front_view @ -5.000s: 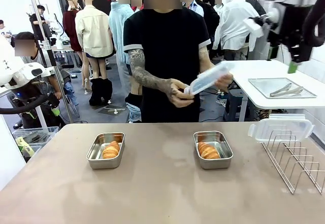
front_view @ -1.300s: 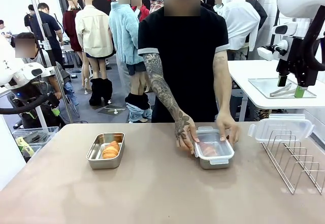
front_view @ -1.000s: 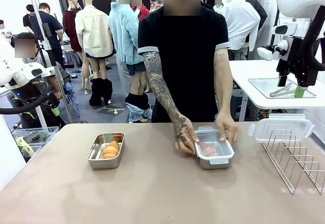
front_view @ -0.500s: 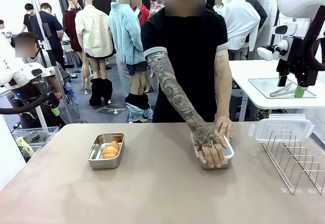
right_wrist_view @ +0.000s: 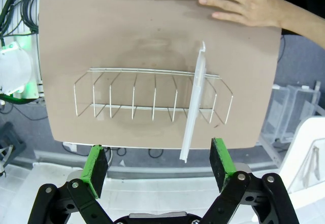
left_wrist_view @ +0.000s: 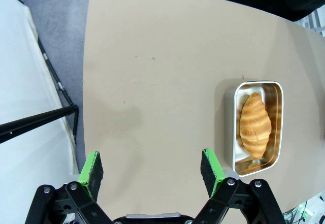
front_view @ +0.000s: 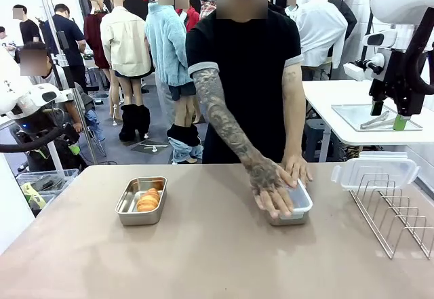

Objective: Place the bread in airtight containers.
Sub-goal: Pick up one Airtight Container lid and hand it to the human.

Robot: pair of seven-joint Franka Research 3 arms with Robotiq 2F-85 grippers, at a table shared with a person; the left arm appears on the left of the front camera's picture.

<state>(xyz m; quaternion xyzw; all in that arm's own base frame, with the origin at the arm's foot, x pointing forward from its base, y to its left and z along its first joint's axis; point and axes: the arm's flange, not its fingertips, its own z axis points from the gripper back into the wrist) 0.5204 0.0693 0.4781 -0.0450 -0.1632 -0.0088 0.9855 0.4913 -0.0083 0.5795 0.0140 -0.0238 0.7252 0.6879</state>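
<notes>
So one of the person's hands (front_view: 279,185) is pressed flat on the clear lid (front_view: 300,199) of the right-hand container (front_view: 288,219), and whatever sits inside it is hidden under that hand. Left of that container, well apart on the table (front_view: 203,251), the other steel pan (front_view: 141,201) is left uncovered with a croissant (front_view: 148,200) lying in it. The left gripper (left_wrist_view: 152,165) and right gripper (right_wrist_view: 160,165) are both held up off the table with jaws spread and nothing pinched, and a spare lid (front_view: 375,169) is propped in the wire rack (front_view: 397,214) to the right of the covered container.

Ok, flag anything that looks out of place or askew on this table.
Nothing stands out. One croissant sits in its open pan; the person's hand presses a clear lid onto the other pan; the spare lid stands in the wire rack.
</notes>
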